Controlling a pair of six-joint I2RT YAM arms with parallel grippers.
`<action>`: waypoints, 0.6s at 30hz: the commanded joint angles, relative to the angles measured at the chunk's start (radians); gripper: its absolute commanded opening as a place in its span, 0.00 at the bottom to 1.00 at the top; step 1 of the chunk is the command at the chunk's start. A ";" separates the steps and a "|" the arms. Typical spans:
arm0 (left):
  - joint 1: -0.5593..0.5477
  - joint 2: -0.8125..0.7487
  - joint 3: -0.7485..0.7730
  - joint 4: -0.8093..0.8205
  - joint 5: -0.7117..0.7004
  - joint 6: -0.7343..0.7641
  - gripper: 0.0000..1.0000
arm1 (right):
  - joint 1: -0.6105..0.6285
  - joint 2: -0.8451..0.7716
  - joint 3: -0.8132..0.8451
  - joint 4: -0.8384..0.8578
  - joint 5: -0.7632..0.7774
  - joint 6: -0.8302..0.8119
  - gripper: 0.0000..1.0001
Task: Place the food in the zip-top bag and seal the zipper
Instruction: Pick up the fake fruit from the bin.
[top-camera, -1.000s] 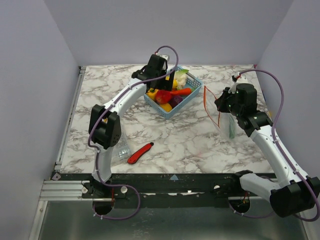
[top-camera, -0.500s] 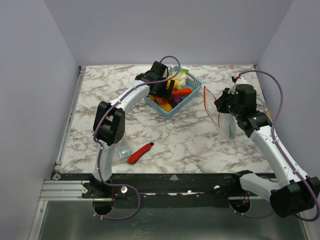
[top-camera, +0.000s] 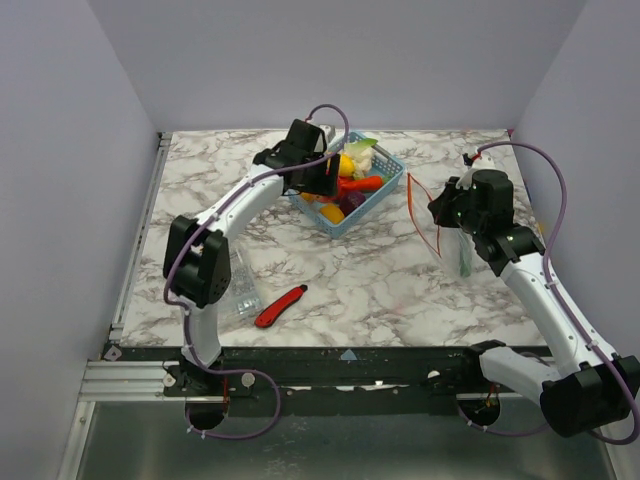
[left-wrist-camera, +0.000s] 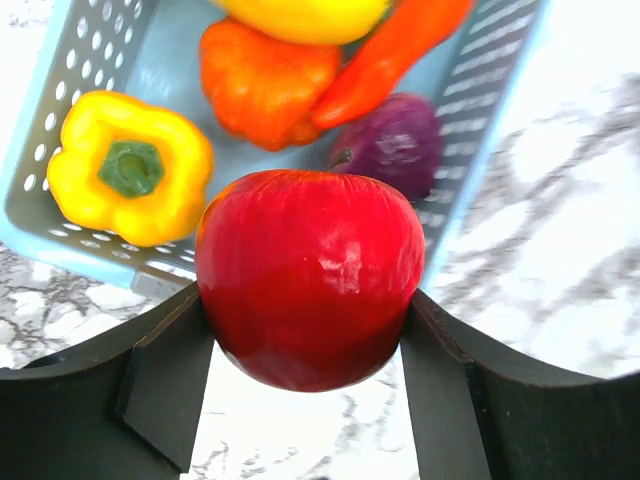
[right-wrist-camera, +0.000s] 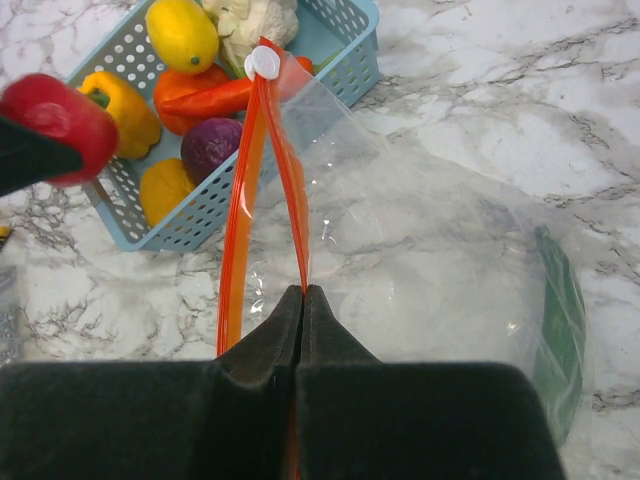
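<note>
Left arm (top-camera: 245, 205) extends from its base at the near edge of the surface forward and to the right, wrist angled downward. Left gripper (left-wrist-camera: 305, 310): both fingers (left-wrist-camera: 160, 380) press against opposite sides of a red apple (left-wrist-camera: 308, 270). Right arm (top-camera: 545, 290) rises from its base and leans forward and to the left. Right gripper (right-wrist-camera: 302, 292): fingers pressed tightly together, pinching one side of the zipper (right-wrist-camera: 240, 210).

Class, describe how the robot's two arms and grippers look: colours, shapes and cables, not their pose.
Both the left arm and right arm have white tube-like links joined by chunky black joint housings, with a thin purple cable looping along each. The left gripper and right gripper have matte black, wedge-shaped fingers.
</note>
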 joint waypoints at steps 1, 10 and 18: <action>-0.003 -0.208 -0.062 0.118 0.185 -0.108 0.30 | 0.002 -0.006 -0.004 0.024 -0.018 0.009 0.00; -0.080 -0.309 -0.351 0.797 0.667 -0.658 0.30 | 0.002 -0.008 -0.006 0.028 -0.024 0.011 0.00; -0.192 -0.169 -0.389 1.159 0.694 -0.954 0.26 | 0.002 -0.017 -0.005 0.024 -0.027 0.012 0.00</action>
